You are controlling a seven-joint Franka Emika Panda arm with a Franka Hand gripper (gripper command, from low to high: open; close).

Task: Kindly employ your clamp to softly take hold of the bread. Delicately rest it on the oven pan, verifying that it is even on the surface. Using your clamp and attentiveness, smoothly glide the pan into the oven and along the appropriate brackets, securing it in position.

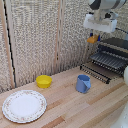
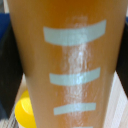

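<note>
Orange-brown bread point(image 1: 92, 38) hangs pinched in the clamp point(image 1: 93, 36) fingers, seemingly, above the oven pan point(image 1: 108, 60). Risk: an off-centre release could roll it between the bars or onto the counter point(image 1: 65, 100).

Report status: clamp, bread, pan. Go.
Clamp shut on bread, raised above table. Oven pan at the oven front, bare. Nothing between bread and pan.

My wooden table point(image 1: 70, 107) carries a patterned plate point(image 1: 24, 106), a yellow bowl point(image 1: 44, 81), a blue cup point(image 1: 83, 83) and the oven point(image 1: 111, 59).
</note>
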